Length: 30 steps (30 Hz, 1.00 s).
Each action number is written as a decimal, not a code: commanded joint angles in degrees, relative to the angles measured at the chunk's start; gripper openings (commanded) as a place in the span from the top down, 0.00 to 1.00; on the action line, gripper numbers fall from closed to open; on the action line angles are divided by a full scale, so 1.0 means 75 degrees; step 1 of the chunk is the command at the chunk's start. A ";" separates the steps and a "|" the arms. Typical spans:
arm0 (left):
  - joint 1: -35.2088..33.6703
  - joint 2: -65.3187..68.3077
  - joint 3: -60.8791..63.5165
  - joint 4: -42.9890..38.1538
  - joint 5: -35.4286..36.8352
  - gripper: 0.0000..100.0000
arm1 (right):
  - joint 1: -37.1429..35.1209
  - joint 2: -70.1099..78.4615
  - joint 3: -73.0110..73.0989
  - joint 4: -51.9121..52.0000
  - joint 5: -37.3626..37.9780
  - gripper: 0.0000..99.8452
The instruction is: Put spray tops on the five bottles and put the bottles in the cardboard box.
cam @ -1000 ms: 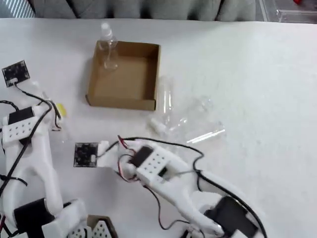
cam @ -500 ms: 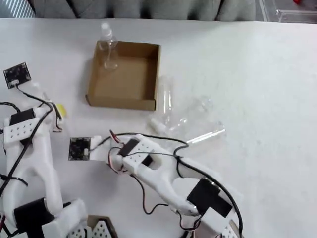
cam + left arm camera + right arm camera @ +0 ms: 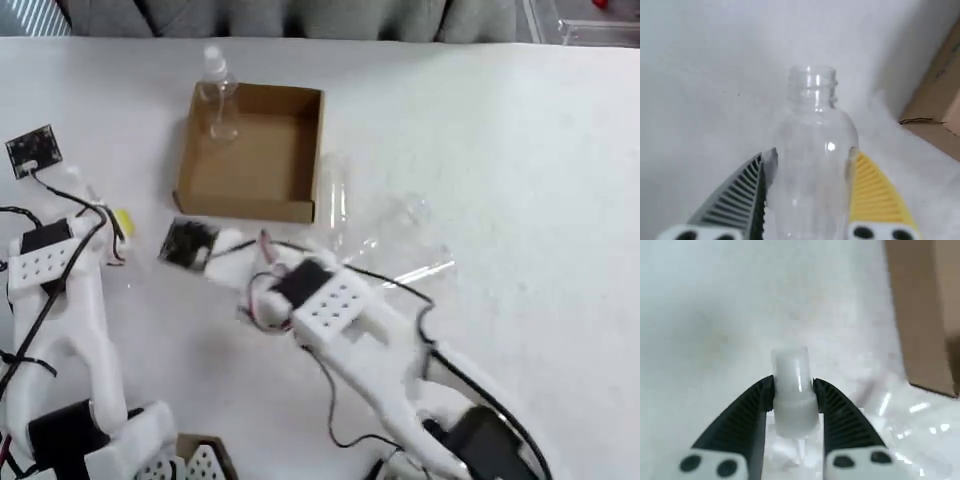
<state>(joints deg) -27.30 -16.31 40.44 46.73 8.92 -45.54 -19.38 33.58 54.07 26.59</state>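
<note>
My left gripper (image 3: 811, 158) is shut on a clear bottle (image 3: 812, 145) with a bare, open neck, held between the grey and yellow fingers (image 3: 867, 190). In the high view that arm stands at the table's left, its yellow finger (image 3: 122, 222) left of the cardboard box (image 3: 245, 206). My right gripper (image 3: 793, 385) is shut on a white spray top (image 3: 792, 400), close to the box's near corner (image 3: 920, 315). One capped bottle (image 3: 217, 95) stands upright in the box's far left corner.
Several clear bottles (image 3: 375, 235) lie in a loose heap on the table right of the box, also seen as clear bottles (image 3: 912, 422) beside my right gripper. The right arm (image 3: 340, 310) stretches across the table's front middle. Open table lies to the far right.
The right arm has swung away from the front left and up toward the box's near side, carrying the spray top. The left arm has stayed still.
</note>
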 commanded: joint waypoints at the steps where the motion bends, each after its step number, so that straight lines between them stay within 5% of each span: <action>1: 0.0111 -0.0369 -0.0047 -0.0234 0.0035 0.98 | 0.1061 -0.1717 -0.0199 0.0686 -0.0727 0.98; 11: 0.0100 -0.0662 -0.0070 -0.0176 0.0035 0.98 | 0.3792 -0.5339 0.0023 0.2831 -0.1653 0.98; 17: 0.0627 -0.2467 0.0258 0.0387 0.0035 0.98 | 0.4718 -0.6336 0.1536 0.2127 -0.1700 0.98; 25: 0.2538 -0.6054 0.1278 0.0129 0.0035 0.98 | 0.6781 -0.6933 0.2215 0.0252 -0.1723 0.98; 30: 0.4601 -0.8188 0.1875 -0.0082 0.0035 0.98 | 0.6992 -0.7273 0.2215 -0.0393 -0.1852 0.98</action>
<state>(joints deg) -4.79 -64.75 52.84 48.40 8.92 6.07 -72.31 50.81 53.80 14.20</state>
